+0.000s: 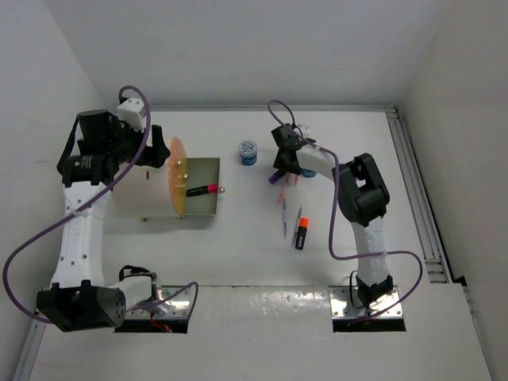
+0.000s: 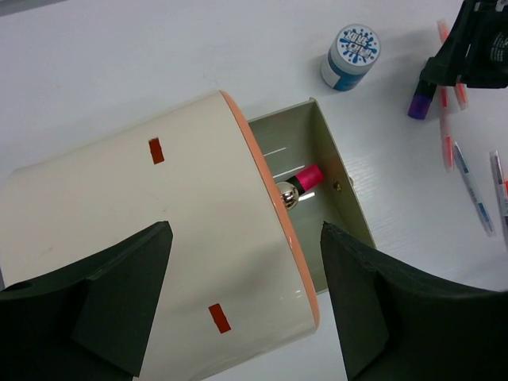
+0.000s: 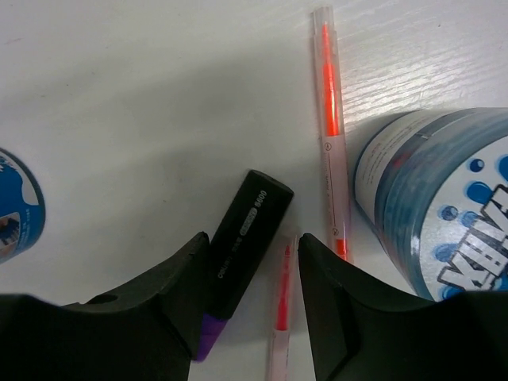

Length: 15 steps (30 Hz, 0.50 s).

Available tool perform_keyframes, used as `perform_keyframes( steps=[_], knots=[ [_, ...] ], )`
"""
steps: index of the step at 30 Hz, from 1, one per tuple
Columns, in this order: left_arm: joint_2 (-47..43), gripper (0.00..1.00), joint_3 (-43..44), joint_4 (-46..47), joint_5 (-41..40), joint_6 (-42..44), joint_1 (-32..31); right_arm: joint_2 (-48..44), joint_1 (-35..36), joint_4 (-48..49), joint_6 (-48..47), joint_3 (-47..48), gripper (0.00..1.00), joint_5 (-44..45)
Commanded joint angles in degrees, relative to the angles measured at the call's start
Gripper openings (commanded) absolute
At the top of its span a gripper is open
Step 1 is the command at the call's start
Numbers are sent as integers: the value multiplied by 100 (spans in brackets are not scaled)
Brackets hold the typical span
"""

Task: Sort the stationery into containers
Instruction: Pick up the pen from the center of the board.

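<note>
The cream drum cabinet (image 2: 159, 230) lies on the table with one grey-green drawer (image 1: 205, 202) pulled out. A pink-ended highlighter (image 1: 202, 190) lies in the drawer, and it also shows in the left wrist view (image 2: 306, 176) behind the brass knob (image 2: 287, 194). My left gripper (image 2: 246, 298) is open, its jaws wide apart above the cabinet's orange rim. My right gripper (image 3: 252, 270) is open and low over the table. A purple-ended highlighter (image 3: 242, 242) lies between its jaws against the left finger (image 3: 159, 302), with a pink pen (image 3: 282, 305) beside it.
One blue-and-white jar (image 1: 248, 151) stands to the right of the drawer. A second jar (image 3: 444, 214) is close to my right gripper's right side, with another pink pen (image 3: 329, 119) along it. Pens (image 1: 283, 214) and an orange-ended highlighter (image 1: 301, 232) lie nearer the arm bases.
</note>
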Motion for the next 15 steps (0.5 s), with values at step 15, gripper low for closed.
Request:
perform_keyframes(
  steps=[15],
  knots=[
    [-39,82,-55,38,2,127,189,166,208,291,-228,259,47,63]
  ],
)
